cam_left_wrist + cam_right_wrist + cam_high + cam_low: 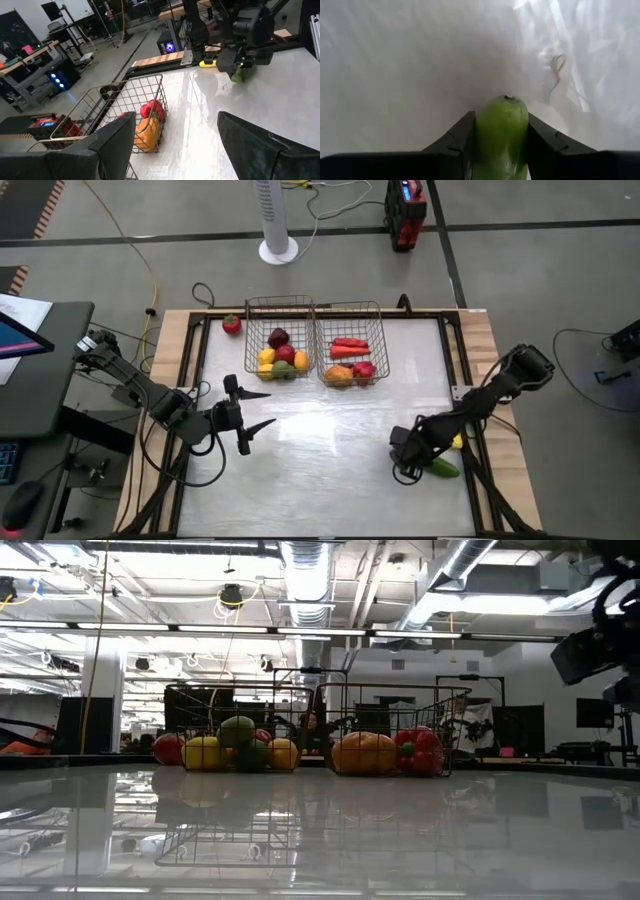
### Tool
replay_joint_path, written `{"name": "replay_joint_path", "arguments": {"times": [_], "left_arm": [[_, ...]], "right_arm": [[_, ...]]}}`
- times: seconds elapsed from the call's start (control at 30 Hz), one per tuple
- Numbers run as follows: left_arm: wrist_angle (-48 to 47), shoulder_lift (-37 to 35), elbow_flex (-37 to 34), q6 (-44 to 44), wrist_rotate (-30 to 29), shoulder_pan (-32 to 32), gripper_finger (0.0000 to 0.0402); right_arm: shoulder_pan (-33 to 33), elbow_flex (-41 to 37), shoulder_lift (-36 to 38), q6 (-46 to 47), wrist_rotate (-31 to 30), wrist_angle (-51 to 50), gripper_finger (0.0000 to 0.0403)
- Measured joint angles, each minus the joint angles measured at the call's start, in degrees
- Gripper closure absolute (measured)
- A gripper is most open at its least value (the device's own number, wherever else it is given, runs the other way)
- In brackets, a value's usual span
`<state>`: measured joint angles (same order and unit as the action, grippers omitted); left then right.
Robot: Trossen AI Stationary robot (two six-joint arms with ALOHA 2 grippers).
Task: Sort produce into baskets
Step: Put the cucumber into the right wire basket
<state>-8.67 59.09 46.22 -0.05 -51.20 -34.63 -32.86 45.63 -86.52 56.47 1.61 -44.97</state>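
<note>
- Green cucumber [501, 131] sits pinched between the 2 fingers of my right gripper [500, 145], its rounded end poking out past the tips, low over the white table [330, 460].
- From above, my right gripper [408, 463] and the cucumber [441, 469] are well apart from the right basket [381, 340], near the table edge on my right side; a yellow piece [457, 442] lies just beside them.
- Right basket already holds a red chili, a carrot, a red pepper [418, 752] and an orange piece [365, 752]; the left basket [249, 330], touching it, holds rounder fruit.
- My left gripper [243, 420] waits with fingers spread and nothing between them, near the left basket.
- 1 red piece [232, 325] lies outside, just beside the left basket.
- To do this step well, I judge I should lift the cucumber clear above the wire rim, carry it over the right basket with the other vegetables, and release low so it does not bounce out.
- Grip looks centred; a smooth skin could slip, so I move steadily.
</note>
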Motion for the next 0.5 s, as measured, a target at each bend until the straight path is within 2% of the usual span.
{"name": "replay_joint_path", "arguments": {"times": [0.17,0.3,0.5], "left_arm": [[0.0,0.0,0.0,0.0,0.0,0.0,0.0132],[0.0,0.0,0.0,0.0,0.0,0.0,0.0132],[0.0,0.0,0.0,0.0,0.0,0.0,0.0132]], "right_arm": [[3.9,2.2,0.0,-5.8,-1.6,-3.7,0.0241],[8.1,7.0,0.0,-12.7,-8.6,-5.1,0.0224],[15.3,16.6,0.0,-24.5,-17.8,-4.7,0.0242]]}}
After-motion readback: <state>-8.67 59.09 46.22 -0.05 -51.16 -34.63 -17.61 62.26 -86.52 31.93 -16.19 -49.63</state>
